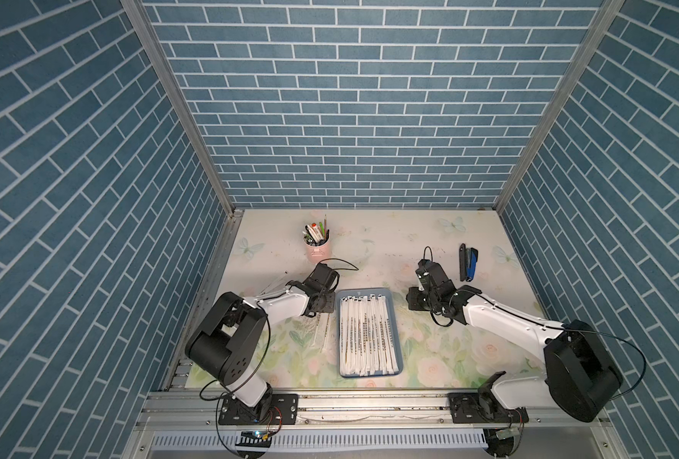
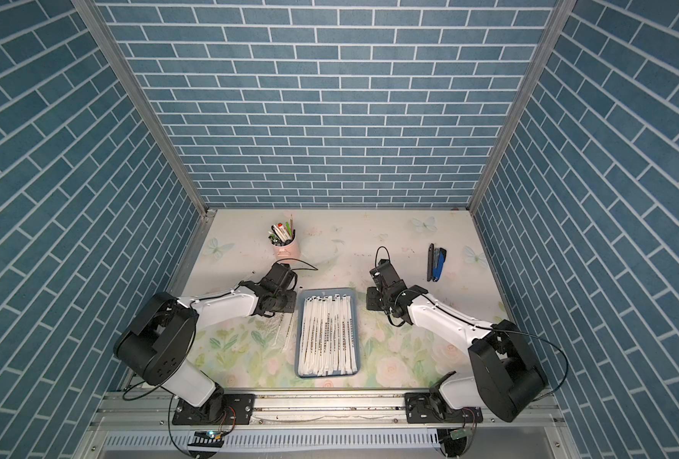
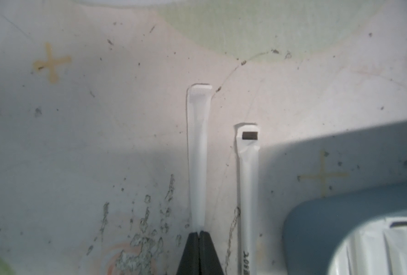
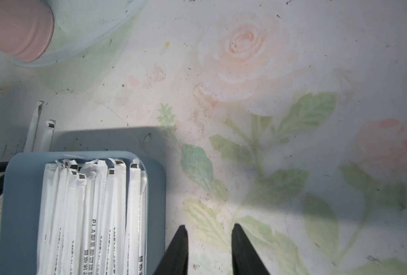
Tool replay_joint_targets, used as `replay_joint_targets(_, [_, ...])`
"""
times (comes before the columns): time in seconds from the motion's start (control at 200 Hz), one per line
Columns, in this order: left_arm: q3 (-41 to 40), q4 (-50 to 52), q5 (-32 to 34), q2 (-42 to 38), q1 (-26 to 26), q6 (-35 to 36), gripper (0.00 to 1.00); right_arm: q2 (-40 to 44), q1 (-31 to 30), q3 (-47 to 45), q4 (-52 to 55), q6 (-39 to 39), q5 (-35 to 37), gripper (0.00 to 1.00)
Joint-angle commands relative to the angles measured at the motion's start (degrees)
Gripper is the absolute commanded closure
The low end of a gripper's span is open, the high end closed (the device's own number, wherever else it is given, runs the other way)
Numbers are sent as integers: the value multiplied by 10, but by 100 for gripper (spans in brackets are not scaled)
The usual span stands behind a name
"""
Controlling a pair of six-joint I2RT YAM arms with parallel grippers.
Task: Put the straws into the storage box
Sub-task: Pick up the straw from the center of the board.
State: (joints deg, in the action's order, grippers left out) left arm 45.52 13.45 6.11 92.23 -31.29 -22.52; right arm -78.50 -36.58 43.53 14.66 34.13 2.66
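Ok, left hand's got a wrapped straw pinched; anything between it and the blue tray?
Yes: a second white paper-wrapped straw, black end mark showing, lies between the white wrapped straw pinched in the left hand and the shallow blue plastic tray. Nothing else shows there except the tray's low rim.

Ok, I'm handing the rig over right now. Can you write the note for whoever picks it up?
The left gripper is shut on a loose straw on the table, just outside the storage box. It is not lifted yet.
The right gripper is open and empty, over bare table on the box's other side.
Done: most straws lie lengthwise in the box.
Left: box the gripped straw, then the second straw lying beside it and the loose one behind the left arm.
Leave the pink cup and stapler alone.
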Motion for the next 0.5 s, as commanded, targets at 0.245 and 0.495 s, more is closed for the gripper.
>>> replay_joint_targets(0.245, [48, 163, 90, -134, -5, -58, 98, 8, 4, -6, -5, -11, -5, 67])
replay_joint_targets(0.495, [64, 169, 114, -198, -163, -235, 100, -2, 5, -5, -22, -6, -17, 68])
